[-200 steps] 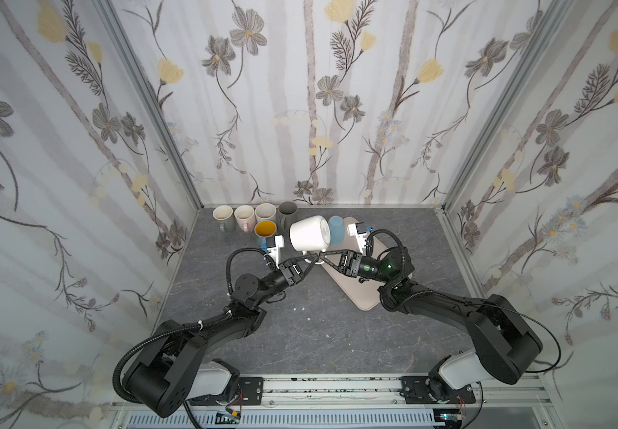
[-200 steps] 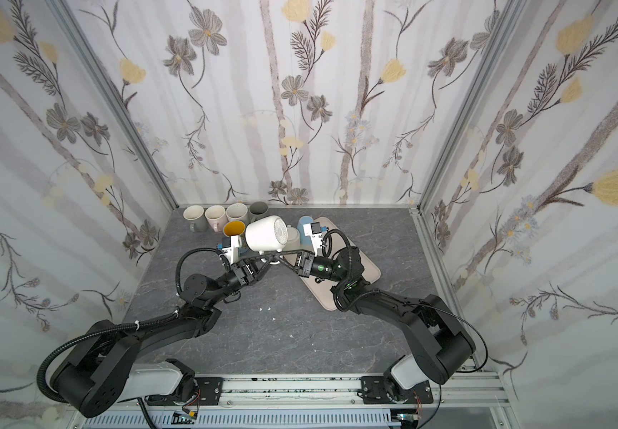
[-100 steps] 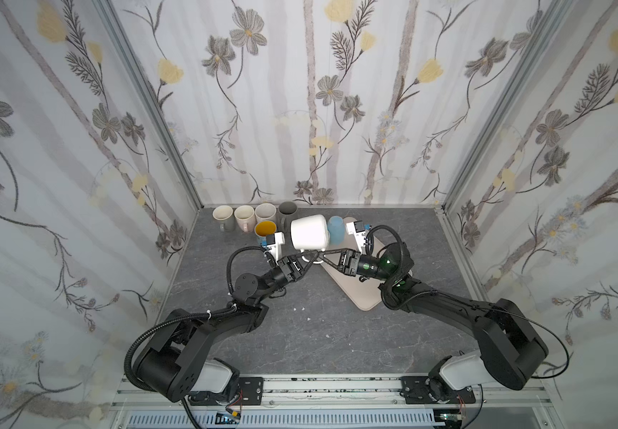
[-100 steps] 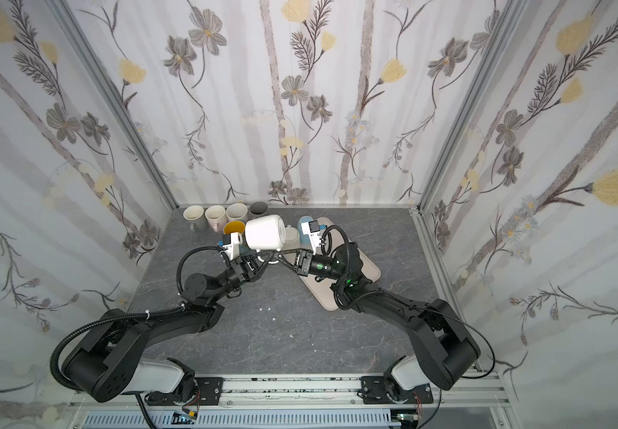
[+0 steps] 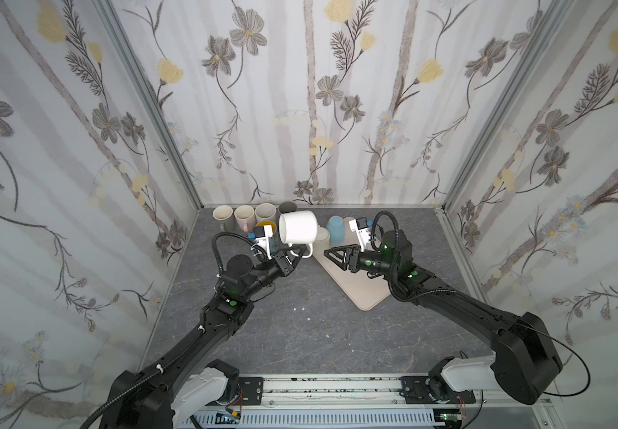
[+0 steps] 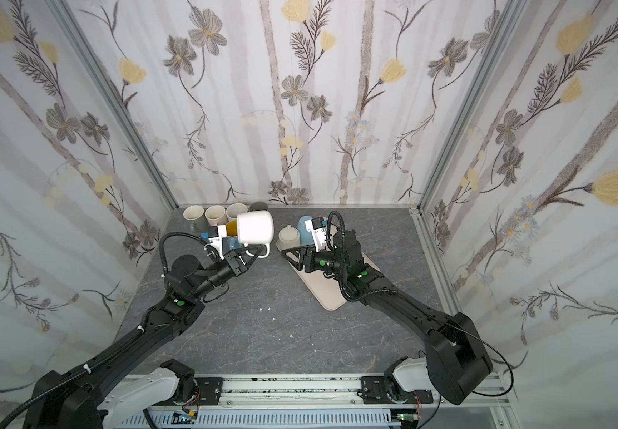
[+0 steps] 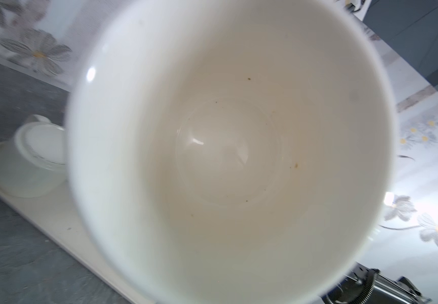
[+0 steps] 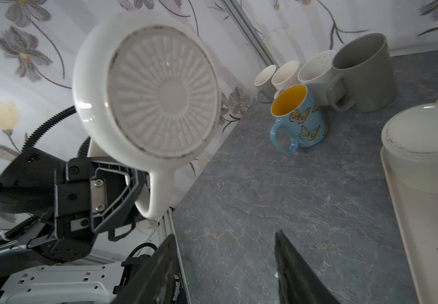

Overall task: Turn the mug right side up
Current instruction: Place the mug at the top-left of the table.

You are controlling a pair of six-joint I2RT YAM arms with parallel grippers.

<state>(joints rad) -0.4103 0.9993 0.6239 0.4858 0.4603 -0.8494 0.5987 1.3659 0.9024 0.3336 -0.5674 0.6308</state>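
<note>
- The mug is off the table, on its side in the air, just past my left fingertips
- My left gripper is pinched narrow on its handle, which hangs from the underside of the body; nothing else carries it
- Its long axis runs about level: the mouth faces back at my left wrist, so that camera looks straight into the bare inside, and the ribbed base faces my right gripper
- My right gripper stands partway wide and empty, near the base but apart from it, close to the tray
- So the left is the hand on the mug and the right is only nearby
- I judge the turn about half made: tipping my left gripper to point down should swing the mouth up before I lower it
- Bare table lies below my left gripper on my side; the butterfly mug and others crowd beyond it
- Held by the handle alone, the heavy body may pivot in the pinch
</note>
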